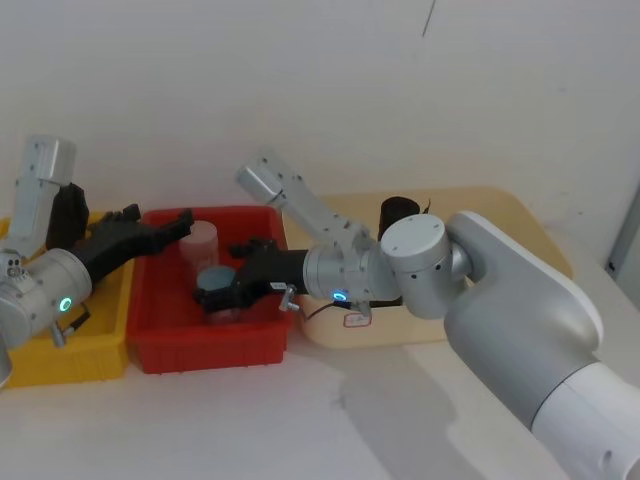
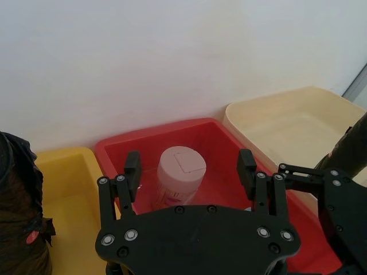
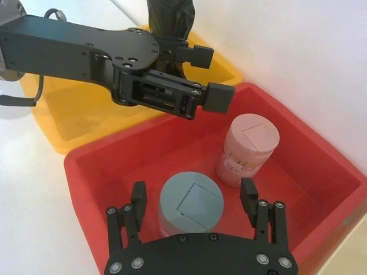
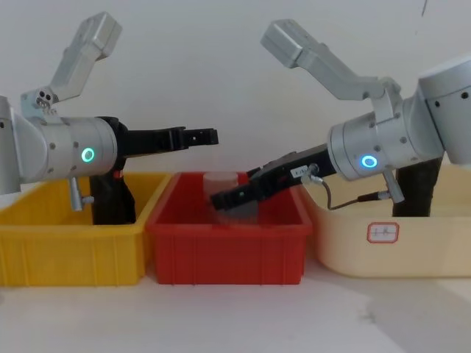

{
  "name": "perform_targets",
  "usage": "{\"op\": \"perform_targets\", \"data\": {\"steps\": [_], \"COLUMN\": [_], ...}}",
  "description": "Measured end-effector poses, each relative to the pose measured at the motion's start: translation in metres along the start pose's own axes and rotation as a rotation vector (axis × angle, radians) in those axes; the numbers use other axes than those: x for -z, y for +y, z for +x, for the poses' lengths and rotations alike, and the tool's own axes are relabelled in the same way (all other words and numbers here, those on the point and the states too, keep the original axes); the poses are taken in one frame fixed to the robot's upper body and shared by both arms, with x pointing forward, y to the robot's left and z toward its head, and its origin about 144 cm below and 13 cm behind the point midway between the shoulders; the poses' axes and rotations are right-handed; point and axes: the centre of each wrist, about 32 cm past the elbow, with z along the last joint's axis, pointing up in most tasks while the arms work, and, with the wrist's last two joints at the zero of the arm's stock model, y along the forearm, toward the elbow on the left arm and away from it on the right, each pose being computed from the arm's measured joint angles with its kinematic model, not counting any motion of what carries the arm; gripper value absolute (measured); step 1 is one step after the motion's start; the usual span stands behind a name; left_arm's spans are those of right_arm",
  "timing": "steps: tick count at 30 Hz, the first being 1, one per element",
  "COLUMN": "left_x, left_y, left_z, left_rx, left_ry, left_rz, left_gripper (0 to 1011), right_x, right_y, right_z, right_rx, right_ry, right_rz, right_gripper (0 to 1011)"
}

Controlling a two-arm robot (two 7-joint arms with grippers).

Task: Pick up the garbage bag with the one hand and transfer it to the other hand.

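The garbage bag [image 4: 110,198], a tall matte black roll, is standing upright toward the far end of the yellow bin [image 4: 66,250] on the left, and neither gripper is touching it. The yellow bin, a red bin [image 4: 228,250] in the middle and a beige bin [image 4: 412,254] on the right are sitting side by side on a white table [image 4: 235,316]. In the near part of the red bin a blue-lidded jar [image 3: 190,200] is standing upright. The other hand [image 4: 224,197], on the arm with the blue ring, is reaching in from the right and dipping into the red bin; its two black fingers are spread wide on either side of the blue-lidded jar's top, gripping nothing. Farther back in the red bin a pink-lidded jar [image 3: 249,140] is standing upright, just beside the blue-lidded one. The one hand [image 4: 199,137], on the arm with the green ring, is reaching level from the left, hovering above the red bin's left rim, well above the jars; its fingers are also spread apart and holding nothing, with the garbage bag behind and below its wrist. In the beige bin another dark upright object [image 1: 400,212] is standing toward the near side, behind the right arm. A plain white wall [image 4: 221,59] is running behind everything.
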Motion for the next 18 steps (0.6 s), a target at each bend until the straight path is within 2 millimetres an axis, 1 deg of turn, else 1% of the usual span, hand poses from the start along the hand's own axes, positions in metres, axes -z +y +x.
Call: {"op": "perform_targets", "data": {"steps": [12, 16, 17, 18], "left_x": [0.0000, 0.0000, 0.0000, 0.0000], "left_y": [0.0000, 0.0000, 0.0000, 0.0000], "left_z": [0.0000, 0.0000, 0.0001, 0.0000], "left_rx": [0.000, 0.000, 0.000, 0.000], "left_ry": [0.000, 0.000, 0.000, 0.000], "left_rz": [0.000, 0.000, 0.000, 0.000], "left_gripper": [1001, 1002, 1001, 1002], "right_x": [0.0046, 0.0069, 0.0076, 0.0080], "right_y": [0.0052, 0.0062, 0.0064, 0.0066], "right_z": [0.0011, 0.0016, 0.0018, 0.0018], "right_rx": [-0.014, -0.020, -0.021, -0.021], "right_ry": [0.000, 0.000, 0.001, 0.000], "right_rz": [-0.014, -0.016, -0.017, -0.018], "right_gripper": [1001, 949, 908, 908]}}
